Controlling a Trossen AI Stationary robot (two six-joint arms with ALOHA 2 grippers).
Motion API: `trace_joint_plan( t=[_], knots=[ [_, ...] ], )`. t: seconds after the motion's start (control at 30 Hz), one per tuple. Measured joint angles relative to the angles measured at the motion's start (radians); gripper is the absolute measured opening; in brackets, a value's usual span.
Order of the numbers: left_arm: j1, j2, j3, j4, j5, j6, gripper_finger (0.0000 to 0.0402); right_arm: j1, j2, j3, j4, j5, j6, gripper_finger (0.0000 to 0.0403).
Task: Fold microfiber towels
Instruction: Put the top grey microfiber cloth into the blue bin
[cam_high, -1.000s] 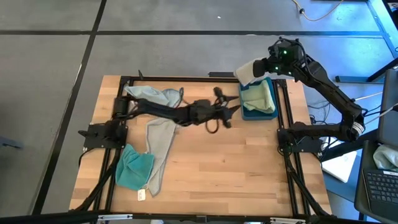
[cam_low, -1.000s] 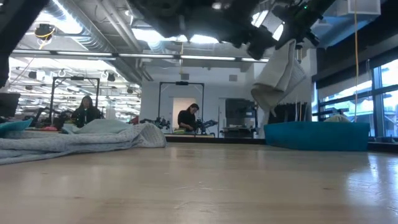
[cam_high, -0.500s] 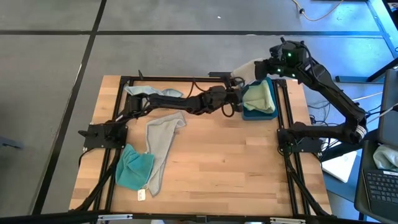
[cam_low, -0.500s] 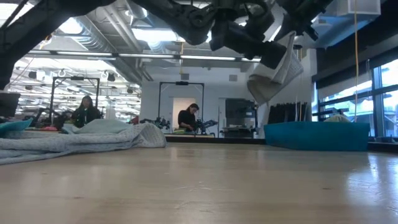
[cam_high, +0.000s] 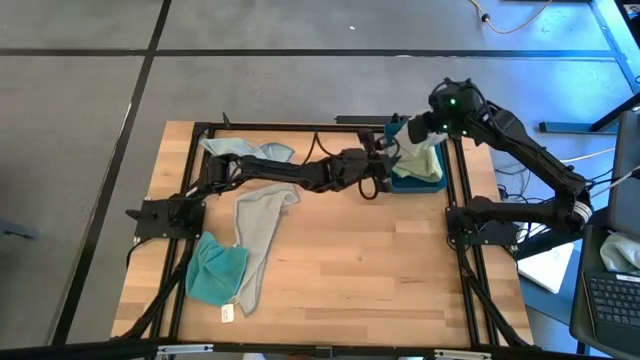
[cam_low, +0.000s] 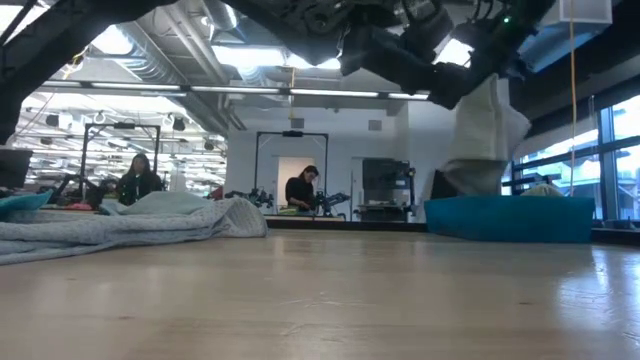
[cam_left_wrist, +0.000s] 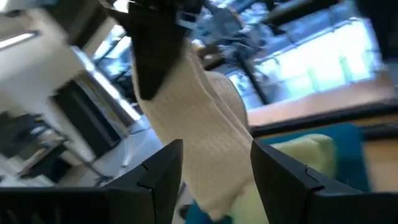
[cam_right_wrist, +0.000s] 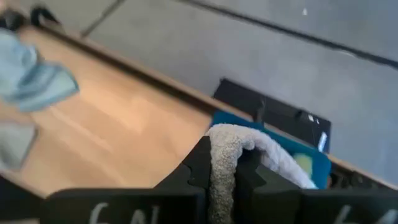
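Observation:
A folded whitish-grey microfiber towel (cam_low: 487, 135) hangs over the blue tray (cam_low: 510, 222) at the table's far right, with my right gripper (cam_right_wrist: 227, 155) shut on its top. My left gripper (cam_left_wrist: 216, 149) reaches level from the table's left and stands open, one finger on each side of the hanging towel (cam_left_wrist: 208, 140). A pale green towel (cam_high: 422, 160) lies in the tray. On the table lie a pale blue towel (cam_high: 240, 150), a grey one (cam_high: 258, 228) and a teal one (cam_high: 215, 270). My right gripper pinches the towel's upper fold (cam_right_wrist: 225, 144) between its two fingers, slanting down from the table's right. Several layers pass between the fingers. The towel hangs below them, its lower end (cam_low: 470, 182) just above the tray's rim. I cannot tell whether my left gripper's fingers touch the towel.
The tray (cam_high: 400, 183) sits against the dark frame rail (cam_high: 458, 180) at the right edge. The loose towels cover the table's left half, with a white tag (cam_high: 227, 313) near the front. Bare wood (cam_high: 370, 260) lies in the middle and at the near right.
My right gripper has come down and toward the table's near edge with the folded towel, which now hangs lower, straight over the tray. My left gripper has moved toward the table's far right, up to the hanging towel, and has stayed open.

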Motion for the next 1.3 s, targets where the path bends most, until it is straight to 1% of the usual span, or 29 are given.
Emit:
trace_joint_plan(
  t=[0.13, 0.2, 0.27, 0.33, 0.43, 0.57, 0.67, 0.8, 0.87, 0.9, 1.03, 1.2, 1.3],
  knots=[
    [0.019, 0.000, 0.000, 0.116, -0.055, 0.004, 0.0187, 0.053, -0.005, -0.057, 0.130, 0.014, 0.052, 0.0026],
    [0.029, 0.000, 0.000, 0.155, -0.055, -0.015, 0.0190, 0.077, -0.005, -0.088, 0.179, 0.031, 0.077, 0.0026],
    [0.036, 0.000, 0.000, 0.174, -0.025, -0.042, 0.0195, 0.098, -0.005, -0.108, 0.231, 0.053, 0.104, 0.0026],
    [0.036, -0.001, 0.000, 0.166, -0.015, -0.066, 0.0199, 0.118, -0.005, -0.118, 0.307, 0.072, 0.127, 0.0026],
    [0.025, -0.001, 0.000, 0.108, -0.011, -0.062, 0.0202, 0.144, -0.005, -0.119, 0.407, 0.079, 0.174, 0.0026],
    [0.007, -0.001, 0.000, 0.067, -0.029, -0.049, 0.0202, 0.174, -0.005, -0.119, 0.522, 0.081, 0.247, 0.0026],
    [-0.003, -0.001, 0.000, 0.074, -0.085, 0.022, 0.0203, 0.206, -0.005, -0.119, 0.560, 0.096, 0.302, 0.0026],
    [-0.012, -0.001, 0.000, 0.117, -0.255, 0.089, 0.0205, 0.267, -0.004, -0.119, 0.574, 0.159, 0.318, 0.0025],
    [-0.012, -0.001, 0.000, 0.138, -0.304, 0.102, 0.0204, 0.298, -0.004, -0.119, 0.579, 0.191, 0.318, 0.0025],
    [-0.012, -0.001, 0.000, 0.143, -0.317, 0.105, 0.0204, 0.313, -0.004, -0.119, 0.588, 0.196, 0.319, 0.0025],
    [-0.013, -0.001, 0.000, 0.163, -0.314, 0.096, 0.0208, 0.360, -0.004, -0.119, 0.635, 0.208, 0.318, 0.0025],
    [-0.050, -0.001, 0.000, 0.209, -0.300, 0.110, 0.0209, 0.387, -0.004, -0.119, 0.631, 0.250, 0.320, 0.0025],
    [-0.080, -0.001, 0.000, 0.267, -0.351, 0.177, 0.0209, 0.412, -0.004, -0.119, 0.623, 0.255, 0.371, 0.0025]
  ],
)
